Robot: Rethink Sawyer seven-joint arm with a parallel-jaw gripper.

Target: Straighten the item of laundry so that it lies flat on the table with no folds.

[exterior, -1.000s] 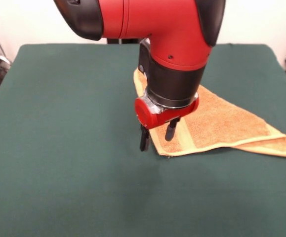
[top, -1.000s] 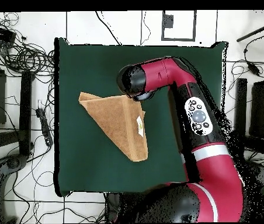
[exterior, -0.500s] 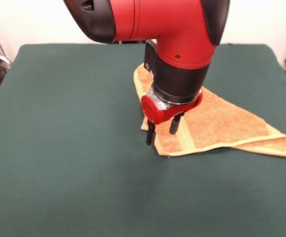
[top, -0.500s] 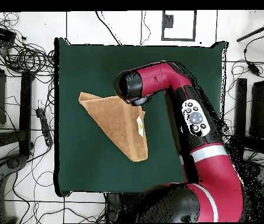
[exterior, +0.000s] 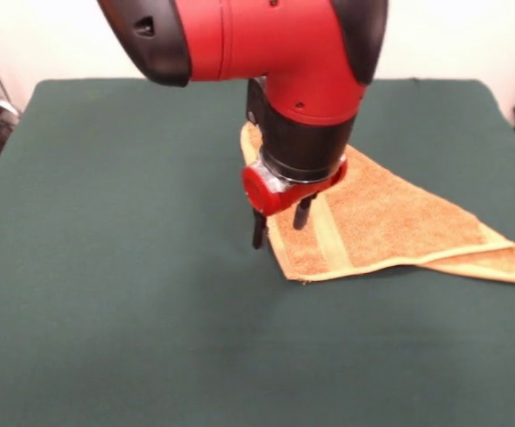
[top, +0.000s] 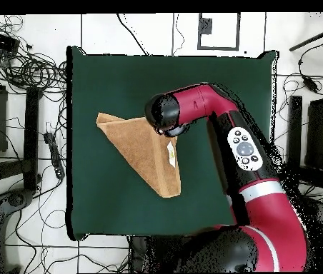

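Note:
The item of laundry (exterior: 390,222) is a golden-orange towel folded into a rough triangle on the green table (exterior: 106,267), with a woven band running toward its near corner. In the overhead view the towel (top: 146,150) shows a small white tag near its right edge. My gripper (exterior: 279,227) hangs open over the towel's left edge: one finger stands just off the cloth above the table, the other over the cloth between the edge and the band. The overhead view shows only the arm's wrist (top: 166,114) above that edge, hiding the gripper.
Cables and dark stands (top: 21,107) lie on the floor beyond the table's edges in the overhead view. The arm's red body (top: 250,164) stretches over the table's right side there.
The gripper has drifted a little along the towel's left edge, away from the near corner. The towel has not moved.

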